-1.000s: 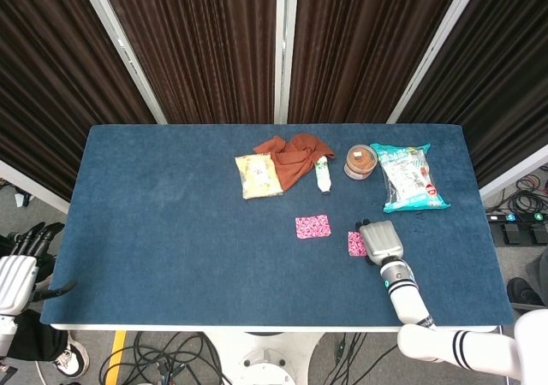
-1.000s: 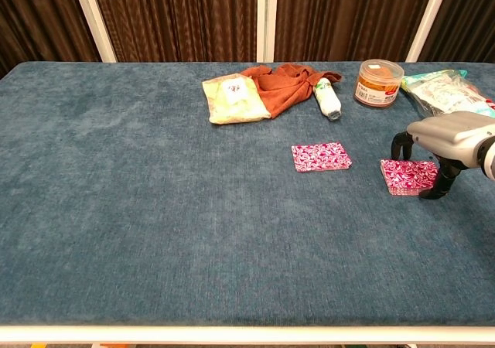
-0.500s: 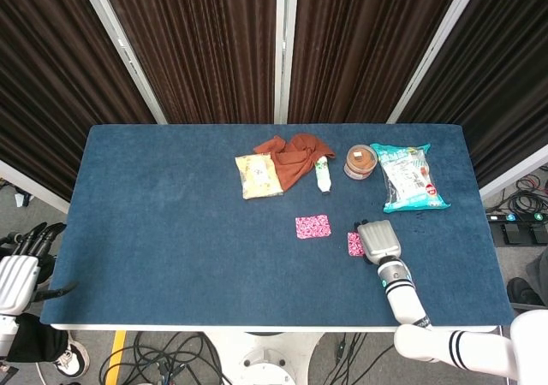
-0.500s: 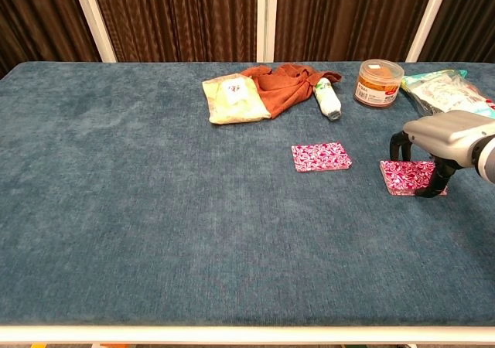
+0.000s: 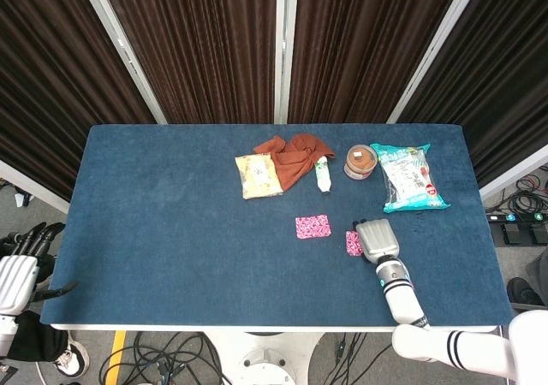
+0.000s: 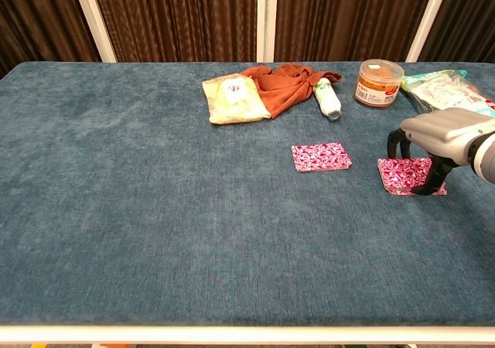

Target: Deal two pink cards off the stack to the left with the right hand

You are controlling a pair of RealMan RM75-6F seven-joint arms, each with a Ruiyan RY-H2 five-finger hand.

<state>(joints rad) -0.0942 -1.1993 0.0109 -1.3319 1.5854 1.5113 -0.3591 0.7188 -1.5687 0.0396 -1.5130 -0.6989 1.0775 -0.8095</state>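
My fingers [image 6: 424, 184] are arched down onto the pink stack [image 6: 407, 175], thumb at the near edge and fingers at the far edge, straddling its top card. I read that as closing to take a card, though I cannot tell whether a card is pinched free. The right hand [image 6: 442, 143] sits above the stack at the right side of the counter [image 6: 155, 209], near its front.

One pink card [image 6: 321, 157] lies flat on the cloth to the left of the stack, apart from it. So I judge the first deal done and the second one just starting: that card must come off the top and go left beside its mate (or onto it, the task doesn't say).

The chest view gives me the side of my hand: dark fingers curving down, the stack showing under the palm. From the head view the back of my hand [image 5: 377, 240] covers most of the stack [image 5: 353, 243], leaving only a pink sliver at its left edge, and the fingers are hidden but for dark tips at the hand's left edge. What the head view adds is my left hand [image 5: 19, 269], off the counter's left end, low, holding nothing that I can see, its dark fingers slightly spread; the chest view misses it.

Further back lie a rust cloth [image 6: 282, 80], a yellow packet [image 6: 233, 99], a small bottle [image 6: 327, 100], a jar [image 6: 379, 83] and a snack bag [image 6: 445, 90], all well away from the cards.
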